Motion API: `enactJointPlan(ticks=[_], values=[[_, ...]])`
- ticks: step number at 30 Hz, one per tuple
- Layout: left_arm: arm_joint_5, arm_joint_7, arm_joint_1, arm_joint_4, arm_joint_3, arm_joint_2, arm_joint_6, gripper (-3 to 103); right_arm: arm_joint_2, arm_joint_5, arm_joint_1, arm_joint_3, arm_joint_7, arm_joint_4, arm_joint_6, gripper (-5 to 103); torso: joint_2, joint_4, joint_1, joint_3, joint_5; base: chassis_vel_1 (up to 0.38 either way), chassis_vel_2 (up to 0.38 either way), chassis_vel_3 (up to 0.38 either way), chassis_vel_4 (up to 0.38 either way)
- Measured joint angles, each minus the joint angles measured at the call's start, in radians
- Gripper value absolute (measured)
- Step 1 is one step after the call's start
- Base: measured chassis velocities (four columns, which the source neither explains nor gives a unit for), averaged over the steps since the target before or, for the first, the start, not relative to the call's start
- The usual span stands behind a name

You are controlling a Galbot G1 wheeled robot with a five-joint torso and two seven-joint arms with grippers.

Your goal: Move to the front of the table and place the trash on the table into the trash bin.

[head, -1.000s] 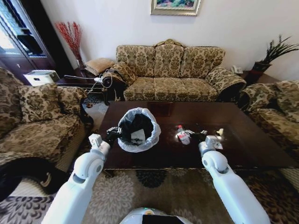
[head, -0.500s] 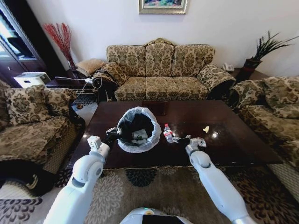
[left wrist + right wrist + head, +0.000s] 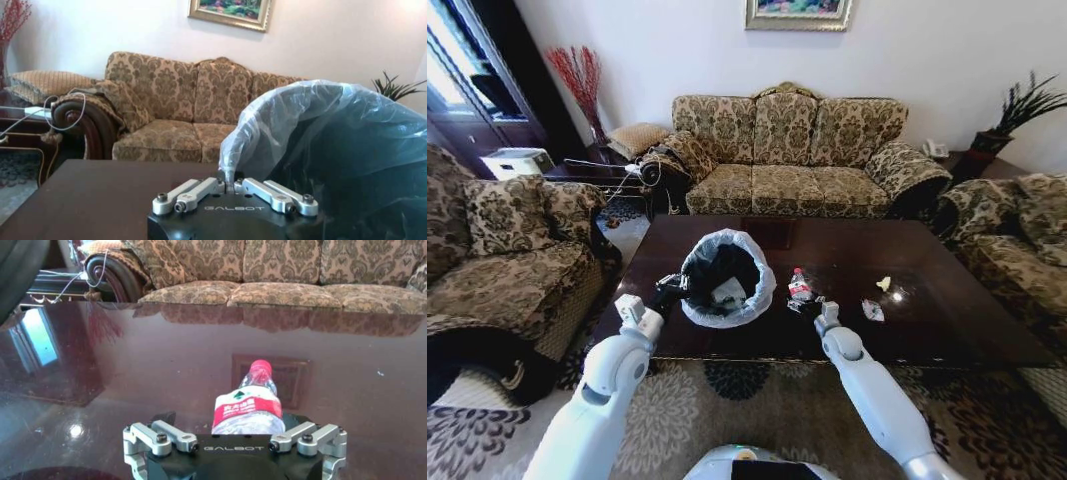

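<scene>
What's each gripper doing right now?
Left gripper: shut on the trash bin bag rim.
Right gripper: open at the bottle.

The dark glossy table fills mid-frame, carrying the bag-lined trash bin left of centre, a wrapper and a yellowish scrap toward the right.

Left gripper pinched tight on edge of bin's plastic bag, bag billowing up beside it. Dark table underneath. Behind: patterned sofa, framed picture on wall, plant off to side.
</scene>
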Motion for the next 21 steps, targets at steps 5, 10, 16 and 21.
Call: enactJointPlan(ticks=[5, 10, 16, 21], values=[[-0.002, 0.001, -0.002, -0.001, 0.005, 0.001, 0.000, 1, 0.024, 0.000, 0.010, 0.010, 0.010, -0.042, 0.008, 93, 0.000, -0.0001, 0.000, 0.000, 0.0004, 0.000, 0.000, 0.000, 0.000], [-0.003, 0.003, 0.001, -0.004, 0.005, 0.003, 0.000, 1, 0.027, 0.000, 0.013, 0.011, 0.036, -0.049, 0.005, 77, 0.000, -0.0001, 0.000, 0.000, 0.0002, 0.000, 0.000, 0.000, 0.000], [-0.006, 0.003, -0.002, -0.004, 0.007, 0.007, 0.001, 1, 0.036, 0.008, 0.017, 0.014, 0.040, -0.059, 0.004, 61, 0.000, -0.0001, 0.000, 0.000, 0.0000, 0.000, 0.000, 0.000, 0.000], [-0.021, 0.002, -0.010, -0.004, 0.007, 0.017, 0.003, 1, 0.049, 0.003, 0.018, 0.018, 0.041, -0.076, 0.015, 41, 0.000, -0.0002, 0.000, 0.000, -0.0002, 0.000, 0.000, 0.000, 0.000]])
